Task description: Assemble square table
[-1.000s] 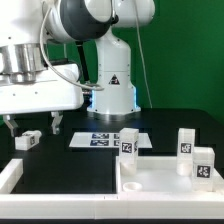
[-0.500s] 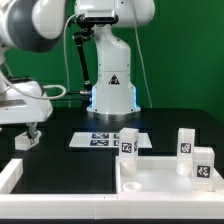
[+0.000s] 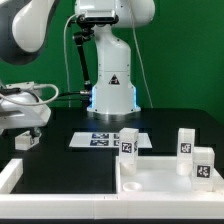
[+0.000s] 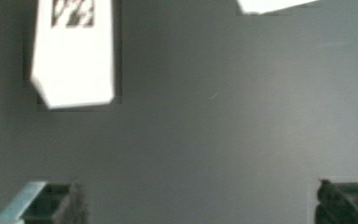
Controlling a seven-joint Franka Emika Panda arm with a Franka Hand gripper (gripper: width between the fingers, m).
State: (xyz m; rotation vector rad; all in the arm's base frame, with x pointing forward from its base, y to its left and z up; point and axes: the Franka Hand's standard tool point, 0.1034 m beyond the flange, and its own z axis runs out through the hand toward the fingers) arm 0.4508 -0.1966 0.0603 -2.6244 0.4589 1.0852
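Note:
The square table's white slab (image 3: 160,178) lies recess-up at the front of the exterior view's right. Three tagged legs stand on it (image 3: 128,143) (image 3: 186,142) (image 3: 203,166). A lone tagged leg (image 3: 27,141) lies on the black table at the exterior view's left. My gripper (image 3: 33,128) hangs off to the side of that leg and is open. In the wrist view the white leg (image 4: 69,60) lies on the dark surface well ahead of the gripper (image 4: 197,203). The dark fingertips (image 4: 44,205) stand wide apart with nothing between them.
The marker board (image 3: 106,140) lies in the middle, in front of the robot's base (image 3: 112,95). A long white bar (image 3: 12,176) edges the front at the exterior view's left. A white corner of another piece (image 4: 282,5) shows at the wrist view's edge.
The arm has swung toward the exterior view's left and the hand has come down beside the lone leg. The jaws have stayed wide open. The slab and its legs have not moved.

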